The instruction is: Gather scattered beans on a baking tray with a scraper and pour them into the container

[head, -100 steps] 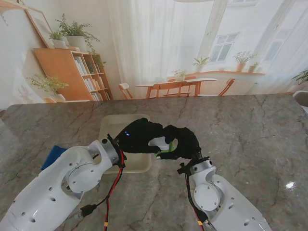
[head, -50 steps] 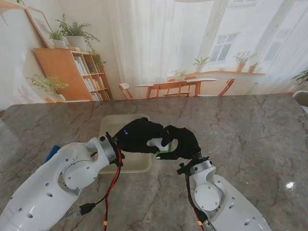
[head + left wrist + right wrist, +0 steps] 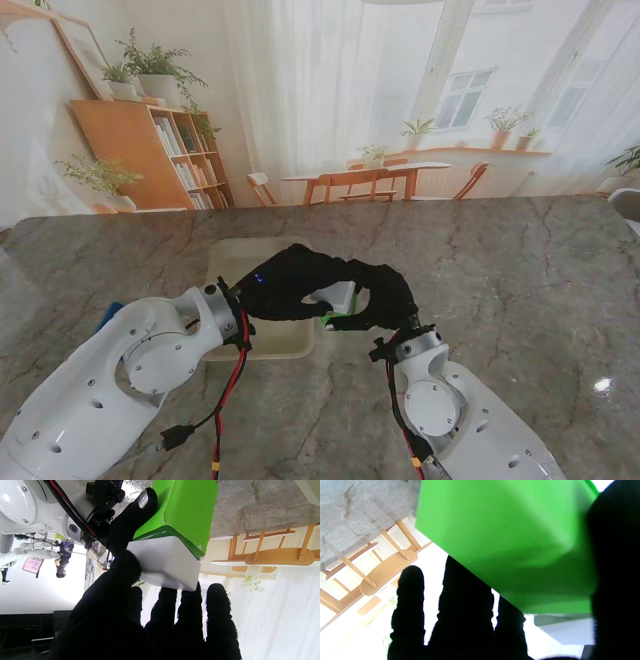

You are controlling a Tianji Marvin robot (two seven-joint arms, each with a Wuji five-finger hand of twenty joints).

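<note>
Marble table (image 3: 520,280) with baking tray (image 3: 225,262) — left hand (image 3: 290,285) grasping the white scraper and right hand (image 3: 380,295) grasping the green container

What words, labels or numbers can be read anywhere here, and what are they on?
None can be read.
The white scraper and green container held in the two hands show plain faces with no print.
The baking tray carries no marking.
Book spines on the shelf: too small to read.
A pink sign in the left wrist view: too blurred to read.
</note>
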